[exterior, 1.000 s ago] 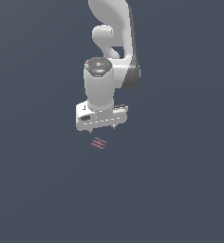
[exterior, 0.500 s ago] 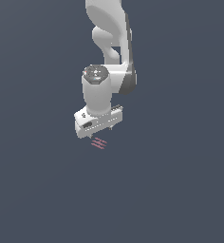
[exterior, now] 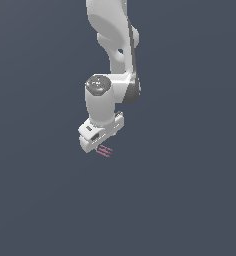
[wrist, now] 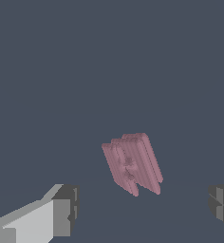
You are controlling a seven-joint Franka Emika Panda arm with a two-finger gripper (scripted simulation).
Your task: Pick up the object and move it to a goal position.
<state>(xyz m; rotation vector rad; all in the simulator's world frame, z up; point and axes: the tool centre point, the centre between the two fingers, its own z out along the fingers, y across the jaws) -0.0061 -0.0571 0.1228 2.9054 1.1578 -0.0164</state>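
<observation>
**Gripper above one object**

Gripper (exterior: 101, 144) spread, holding nothing. Exterior view: one arm (exterior: 112, 45), descending vertically, wrist down; one pinkish-red object (exterior: 104, 150), three thin streaks, just beneath the gripper. Wrist view: two fingertips (wrist: 62, 210) well apart; the ribbed object (wrist: 132, 163) lies between them, touching neither.

No readable text, label, brand, number or sign appears in either view: nothing is printed on the white arm, the pinkish object or the plain dark background.
</observation>
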